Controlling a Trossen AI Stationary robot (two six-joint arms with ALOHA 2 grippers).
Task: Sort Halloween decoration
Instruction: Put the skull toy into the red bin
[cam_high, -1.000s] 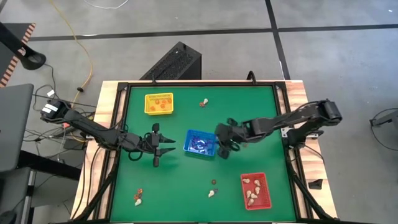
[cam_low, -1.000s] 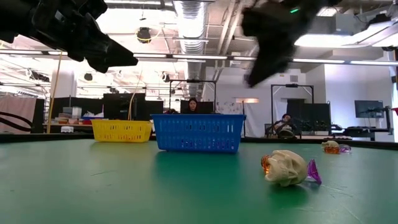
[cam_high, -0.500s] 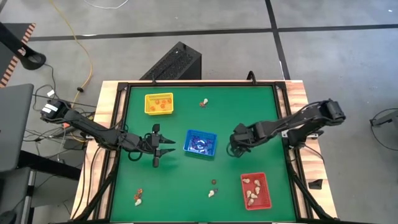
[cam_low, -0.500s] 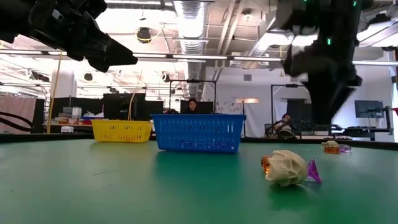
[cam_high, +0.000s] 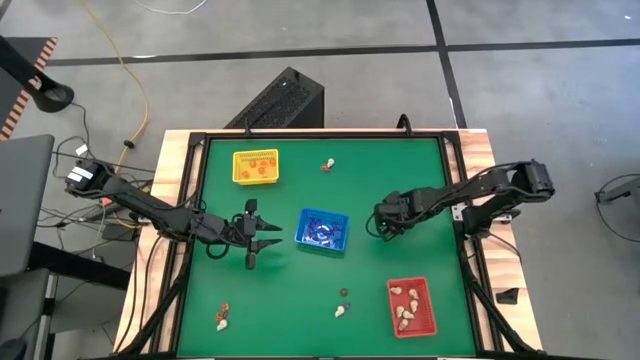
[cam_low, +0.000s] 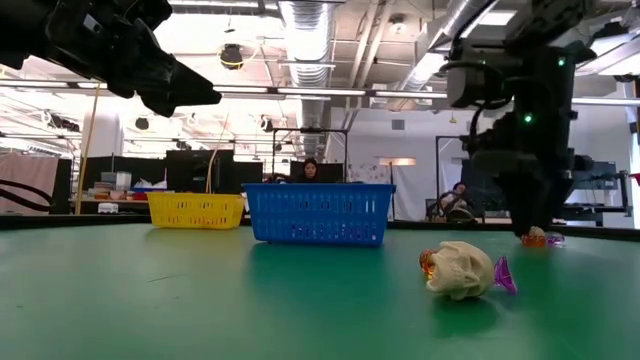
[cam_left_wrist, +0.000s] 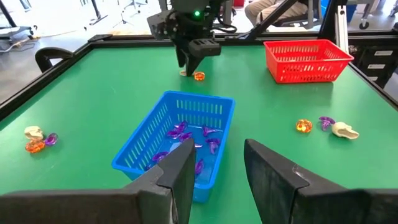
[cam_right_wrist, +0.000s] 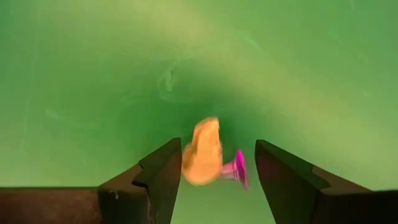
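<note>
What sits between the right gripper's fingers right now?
A pale skull with a purple bit beside it lies on the green table between the open fingers of the right gripper, seen in the right wrist view.

Matt green cloth-like table top (cam_high: 400, 180) edged by pale wood, glossy moulded plastic lattice seen in the blue tray (cam_left_wrist: 160, 132) and red tray (cam_left_wrist: 305, 59), translucent shiny purple trinkets (cam_left_wrist: 186, 134), matt black gripper fingers (cam_left_wrist: 180, 174)
</note>
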